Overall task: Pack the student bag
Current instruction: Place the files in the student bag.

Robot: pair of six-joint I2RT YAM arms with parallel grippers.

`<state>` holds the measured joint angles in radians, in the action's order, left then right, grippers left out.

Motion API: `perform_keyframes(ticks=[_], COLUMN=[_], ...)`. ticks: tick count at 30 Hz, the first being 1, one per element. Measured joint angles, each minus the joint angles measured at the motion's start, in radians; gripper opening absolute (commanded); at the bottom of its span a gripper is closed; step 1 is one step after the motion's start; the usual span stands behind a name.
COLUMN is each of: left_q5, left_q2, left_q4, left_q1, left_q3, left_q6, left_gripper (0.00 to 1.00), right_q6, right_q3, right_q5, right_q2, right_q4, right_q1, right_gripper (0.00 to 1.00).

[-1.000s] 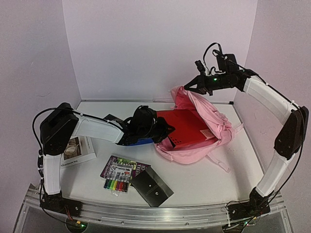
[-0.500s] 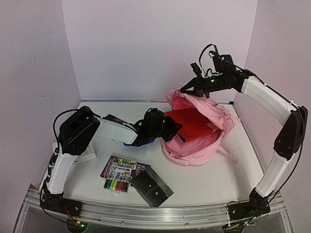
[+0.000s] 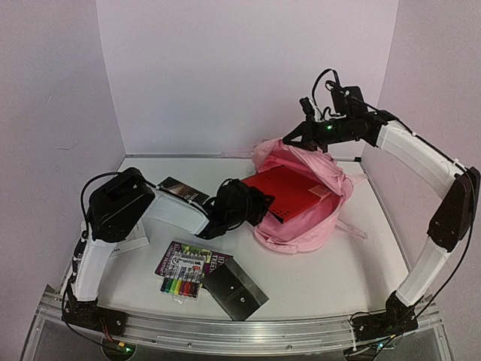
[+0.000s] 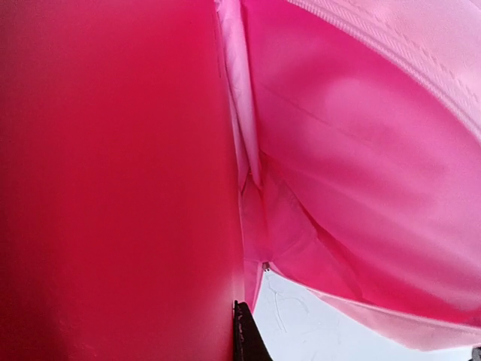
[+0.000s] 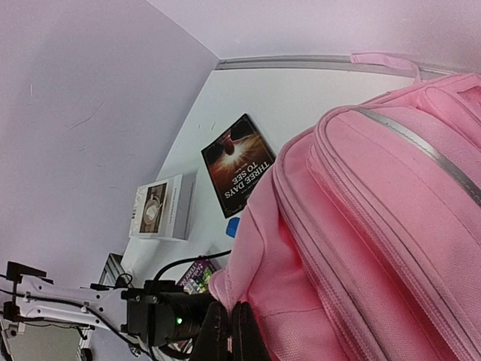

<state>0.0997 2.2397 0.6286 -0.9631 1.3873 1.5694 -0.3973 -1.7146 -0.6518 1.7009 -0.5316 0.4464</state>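
The student bag (image 3: 316, 218) is a pink backpack at the table's middle right, its mouth held open toward the left. My right gripper (image 3: 290, 141) is shut on the top rim of that mouth and holds it up; in the right wrist view its fingertips (image 5: 239, 338) pinch a fold of the pink fabric (image 5: 361, 248). A flat red book (image 3: 289, 189) lies partly inside the bag. My left gripper (image 3: 254, 204) is shut on the book's near-left edge at the mouth. In the left wrist view the red book (image 4: 113, 180) fills the left, the bag's lining (image 4: 361, 173) the right, and one black fingertip (image 4: 244, 342) shows.
A black book titled "Three Days to See" (image 5: 240, 162) and a white box (image 5: 161, 207) lie at the left, behind and under my left arm. A marker pack (image 3: 180, 280) on a purple booklet (image 3: 197, 256) and a black pouch (image 3: 235, 289) lie at the front.
My left gripper has kept hold of the red book at the bag's mouth. My right gripper has stayed shut on the rim while the bag has bunched up and stands more upright.
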Motion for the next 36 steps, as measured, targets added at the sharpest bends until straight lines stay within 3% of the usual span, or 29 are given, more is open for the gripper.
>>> perform_keyframes(ticks=[6,10,14,17,19,22,26,30,32,36], left_q5=[0.064,0.049,-0.054,-0.15,-0.198,-0.252,-0.259,-0.24,-0.226,-0.201], left_q2=[-0.007,0.036,0.14,0.169,0.176,0.206,0.197,0.136,0.098,0.026], left_q4=[-0.054,-0.166,-0.237,-0.253,-0.312,-0.42,-0.473,-0.496,-0.52,-0.584], left_q1=[-0.029,-0.016,0.024,0.065,0.084,0.109,0.135,0.139,0.127,0.088], left_q3=[0.022,0.167,0.35,0.401,0.44,0.55,0.547,0.41,0.347,0.293], left_q6=[0.007,0.029,0.024,0.009,-0.019,-0.074,-0.134,-0.16,-0.166,-0.19], left_gripper=[0.0,0.0,0.0,0.02,0.17,0.48,0.74,0.83,0.83,0.67], right_q6=[-0.007,-0.011,-0.006,-0.003,-0.005,-0.019,-0.056,-0.091,-0.11,-0.15], right_q3=[0.023,0.074,0.114,0.146,0.159,0.163,0.149,0.104,0.077,0.054], right_q5=[0.045,0.065,0.1,0.113,0.115,0.118,0.139,0.192,0.22,0.287], right_q2=[-0.04,-0.086,-0.14,-0.158,-0.161,-0.161,-0.161,-0.151,-0.138,-0.123], right_q4=[0.009,0.008,0.004,0.006,0.007,0.01,0.019,0.009,0.006,0.005], right_q1=[0.0,0.0,-0.006,-0.009,-0.009,-0.009,-0.007,-0.003,0.002,0.015], right_gripper=[0.0,0.0,0.0,0.0,0.0,0.0,0.0,0.0,0.0,0.0])
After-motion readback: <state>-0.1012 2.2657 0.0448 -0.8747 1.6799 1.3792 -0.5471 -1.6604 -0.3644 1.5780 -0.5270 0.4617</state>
